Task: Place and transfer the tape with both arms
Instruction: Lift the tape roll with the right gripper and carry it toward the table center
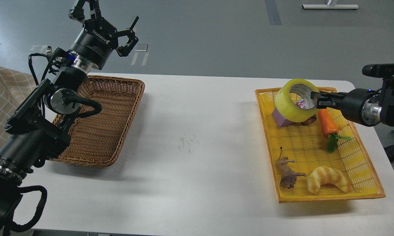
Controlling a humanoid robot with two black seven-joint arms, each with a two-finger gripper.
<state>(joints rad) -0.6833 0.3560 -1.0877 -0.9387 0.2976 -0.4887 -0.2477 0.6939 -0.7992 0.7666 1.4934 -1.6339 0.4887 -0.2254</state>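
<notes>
The tape [290, 105], a yellowish translucent roll with a pale core, hangs in the air above the far end of the yellow basket [361, 183]. My right gripper [316, 99] is shut on the roll's right wall, one finger inside the core. My right arm comes in from the right edge. My left gripper [108, 18] is open and empty, raised high above the far edge of the brown wicker basket [101, 131] at the left.
The yellow basket holds a purple block [280, 118], a small can [304, 104] partly behind the tape, a toy carrot [328, 126], a toy animal [287, 170] and a croissant toy [328, 178]. A checked cloth [3, 95] lies at the left edge.
</notes>
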